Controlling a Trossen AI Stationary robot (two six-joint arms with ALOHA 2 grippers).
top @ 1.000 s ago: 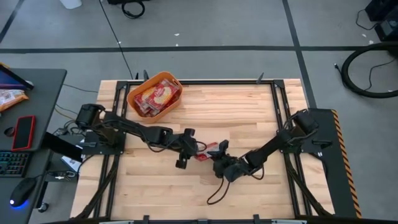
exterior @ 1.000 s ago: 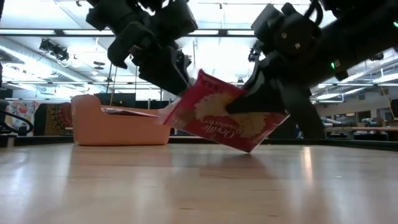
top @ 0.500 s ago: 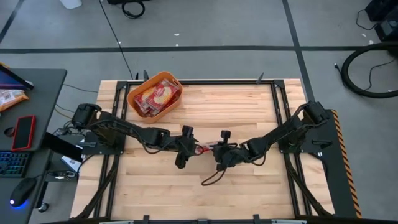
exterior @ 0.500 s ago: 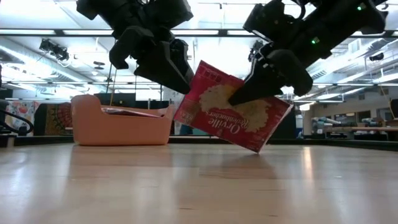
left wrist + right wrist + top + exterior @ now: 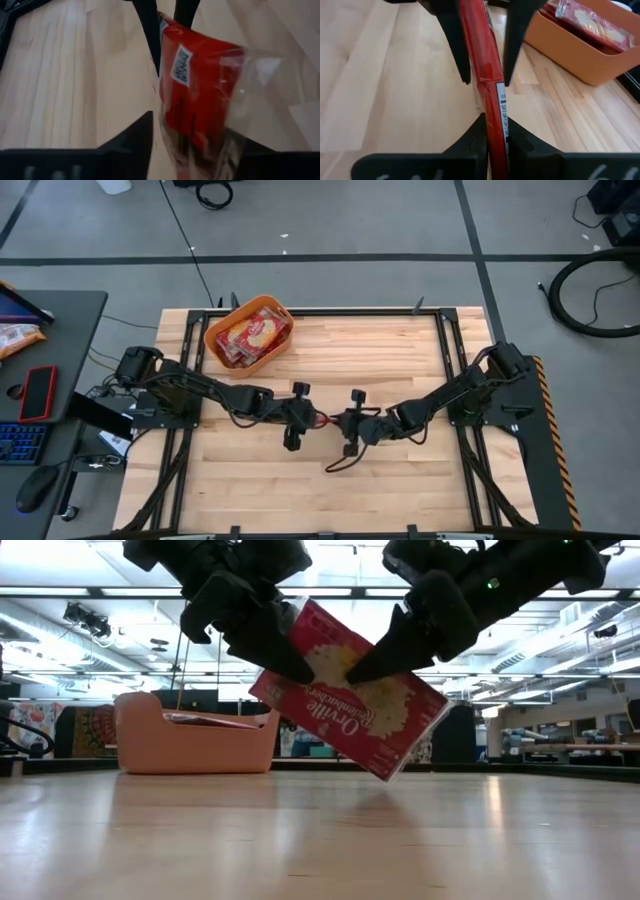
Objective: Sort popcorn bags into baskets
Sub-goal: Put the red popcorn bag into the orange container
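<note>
One popcorn bag (image 5: 350, 700), a flat red packet in clear wrap, hangs above the middle of the table between my two grippers; it also shows in the left wrist view (image 5: 195, 85). My right gripper (image 5: 343, 423) is shut on it. My left gripper (image 5: 312, 420) is open, with one finger on each side of the bag's left end (image 5: 480, 45). The orange basket (image 5: 212, 332) stands at the table's far left and holds several red bags (image 5: 252, 332). My right gripper (image 5: 495, 135) pinches the bag between its two fingers, one on each flat face, at the edge that carries the barcode strip (image 5: 499, 112). The fingers slant down from the table's right side. The bag stands on edge, tilted and lifted clear of the table.
Bare wood lies near and right of the grippers. A cable (image 5: 335, 465) loop hangs from the right gripper, clear of the table. A desk left of the table carries a red phone-like slab (image 5: 38, 392), a keyboard and a mouse.
My right gripper has moved toward the table's far edge and left while rising, and the bag has gone with it. The bag has lifted, tipped more steeply, and slid farther in between the left gripper's fingers. The left gripper has barely moved.
</note>
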